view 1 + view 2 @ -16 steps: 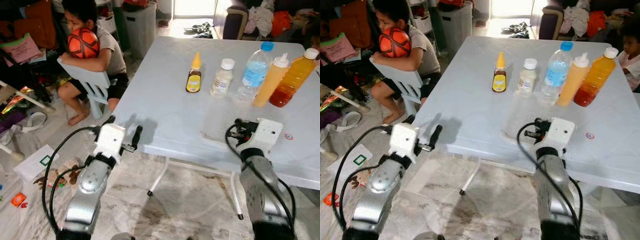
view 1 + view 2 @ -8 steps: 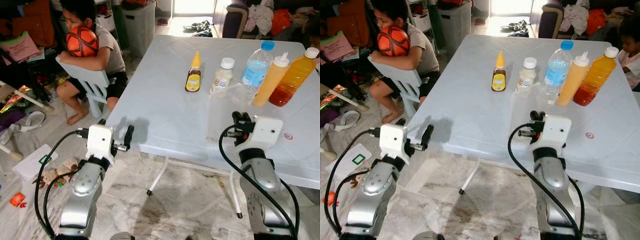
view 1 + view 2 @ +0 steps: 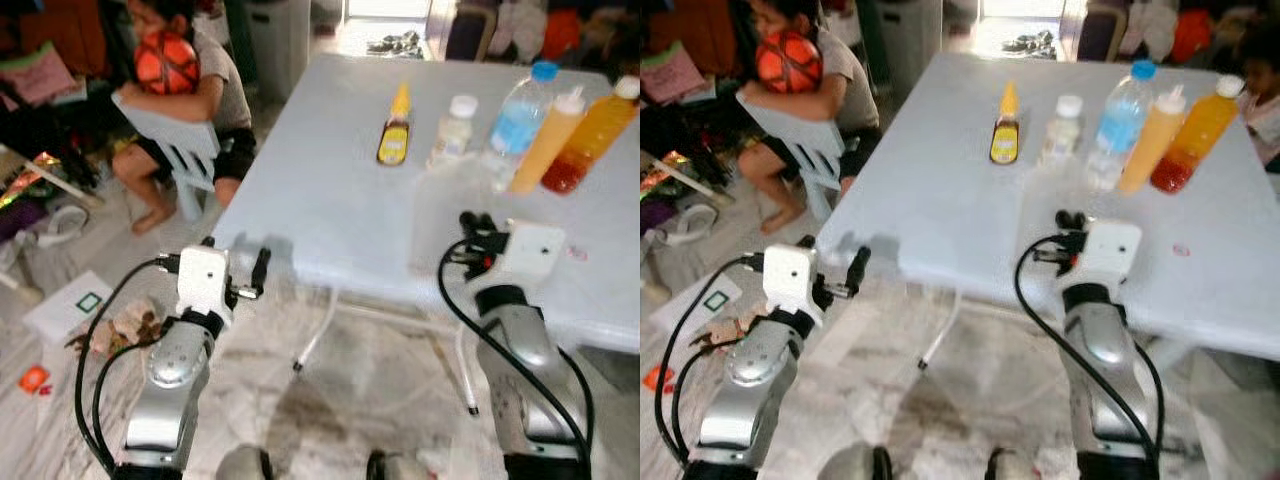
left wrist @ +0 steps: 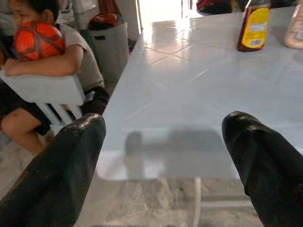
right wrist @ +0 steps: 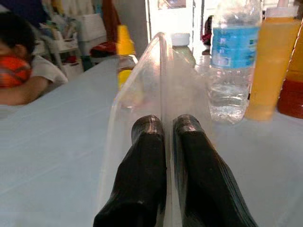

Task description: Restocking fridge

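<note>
Cluttered living space is surrounding a white table (image 3: 330,200), where a row of bottles is standing around the middle. Right gripper (image 5: 163,130) is pinching the wall of a clear plastic container (image 3: 445,215), fingers pressed together on it. From that gripper, the water bottle (image 3: 518,120) is standing at about one o'clock, nearer this arm. Left gripper (image 3: 262,272) is hanging spread wide at the table's near corner, holding nothing.

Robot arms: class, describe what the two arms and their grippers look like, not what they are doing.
Both arms are silver metal with looping black cables. Each wrist carries a white boxy block. The left gripper and right gripper each end in two long, rounded black fingers.
</note>
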Tool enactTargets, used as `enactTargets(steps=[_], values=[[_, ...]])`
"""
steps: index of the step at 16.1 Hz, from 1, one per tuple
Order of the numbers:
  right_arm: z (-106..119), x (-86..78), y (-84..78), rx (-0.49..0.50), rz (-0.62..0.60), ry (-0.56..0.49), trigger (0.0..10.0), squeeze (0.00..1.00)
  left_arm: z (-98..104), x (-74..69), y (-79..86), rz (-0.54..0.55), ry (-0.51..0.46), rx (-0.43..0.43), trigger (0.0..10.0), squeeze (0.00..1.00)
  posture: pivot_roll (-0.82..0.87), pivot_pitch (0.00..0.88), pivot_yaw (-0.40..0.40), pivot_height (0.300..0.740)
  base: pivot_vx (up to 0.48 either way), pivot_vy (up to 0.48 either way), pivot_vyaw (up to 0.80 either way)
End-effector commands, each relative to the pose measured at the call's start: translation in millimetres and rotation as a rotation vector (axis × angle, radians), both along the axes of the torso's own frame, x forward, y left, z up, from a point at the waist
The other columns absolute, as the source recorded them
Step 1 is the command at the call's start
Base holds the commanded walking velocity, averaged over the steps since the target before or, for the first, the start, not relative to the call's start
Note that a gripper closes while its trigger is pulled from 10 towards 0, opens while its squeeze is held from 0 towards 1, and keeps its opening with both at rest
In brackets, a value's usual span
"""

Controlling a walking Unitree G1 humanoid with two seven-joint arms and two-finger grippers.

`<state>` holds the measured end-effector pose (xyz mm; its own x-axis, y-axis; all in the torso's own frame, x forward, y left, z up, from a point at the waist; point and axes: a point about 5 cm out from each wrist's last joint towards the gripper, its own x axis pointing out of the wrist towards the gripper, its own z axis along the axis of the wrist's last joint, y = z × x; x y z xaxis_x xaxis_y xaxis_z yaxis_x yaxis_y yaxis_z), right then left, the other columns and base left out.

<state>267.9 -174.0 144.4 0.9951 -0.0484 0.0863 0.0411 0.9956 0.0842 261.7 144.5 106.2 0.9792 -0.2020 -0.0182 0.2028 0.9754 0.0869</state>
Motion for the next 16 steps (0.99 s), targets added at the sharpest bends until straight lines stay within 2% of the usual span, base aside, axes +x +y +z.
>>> enactTargets(steps=[1, 4, 9, 12, 15, 16], values=[[-0.6, 1.5, -0.4, 0.000, 0.004, 0.009, 10.0, 0.00, 0.7, 1.8, 1.6, 0.010, 0.001, 0.010, 10.0, 0.00, -0.03, 0.000, 0.025, 0.740, -0.307, 0.000, 0.00], [-0.2, 2.3, 1.7, -0.013, 0.022, 0.005, 10.0, 0.00, 0.7, 1.9, 1.0, 0.005, -0.003, 0.013, 10.0, 0.00, -0.03, 0.000, 0.024, 0.740, -0.174, 0.000, 0.00], [-1.4, 2.8, 2.4, -0.022, 0.023, 0.007, 10.0, 0.00, 0.4, 1.1, -1.3, -0.011, -0.002, 0.017, 10.0, 0.00, -0.03, 0.000, 0.022, 0.740, 0.000, 0.000, 0.75], [-6.5, 0.8, -1.3, 0.003, 0.002, 0.030, 10.0, 0.00, -0.8, -0.3, 0.1, -0.003, 0.003, 0.021, 10.0, 0.00, -0.03, 0.000, 0.022, 0.740, 0.000, 0.000, 0.00], [-8.8, -1.9, -2.7, -0.015, 0.004, 0.035, 10.0, 0.00, -1.8, -2.3, 3.9, 0.012, 0.014, 0.017, 10.0, 0.00, -0.03, 0.000, 0.024, 0.740, 0.000, 0.000, 0.00], [-8.7, -2.1, -1.9, -0.069, 0.018, 0.036, 10.0, 0.00, -2.0, -2.5, 4.2, 0.013, 0.015, 0.017, 10.0, 0.00, -0.03, 0.000, 0.025, 0.740, 0.000, 0.000, 0.00]])
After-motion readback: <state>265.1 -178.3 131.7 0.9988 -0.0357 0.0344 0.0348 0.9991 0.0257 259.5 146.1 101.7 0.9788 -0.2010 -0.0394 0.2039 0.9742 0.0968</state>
